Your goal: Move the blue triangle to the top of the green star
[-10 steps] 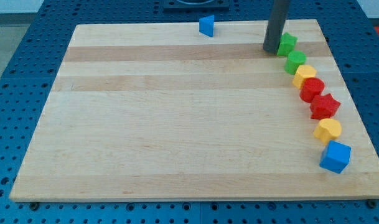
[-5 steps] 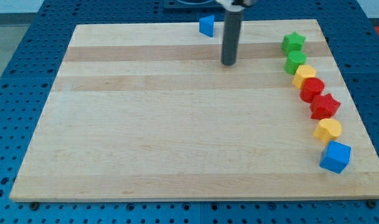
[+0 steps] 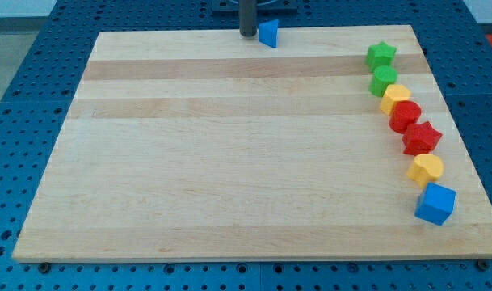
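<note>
The blue triangle (image 3: 268, 33) sits at the board's top edge, a little right of the middle. My tip (image 3: 248, 34) stands just to its left, close beside it; I cannot tell if they touch. The green star (image 3: 380, 55) lies near the view's top right, well to the right of the triangle, at the head of a curved line of blocks.
Below the green star run a green block (image 3: 384, 79), a yellow block (image 3: 395, 98), a red block (image 3: 405, 115), a red star-like block (image 3: 421, 137), a yellow block (image 3: 426, 169) and a blue cube (image 3: 435, 203). The wooden board (image 3: 229, 162) lies on a blue perforated table.
My tip has moved from beside the green star leftward across the board's top to the left side of the blue triangle. The green star has moved a little to the right; no other block has moved.
</note>
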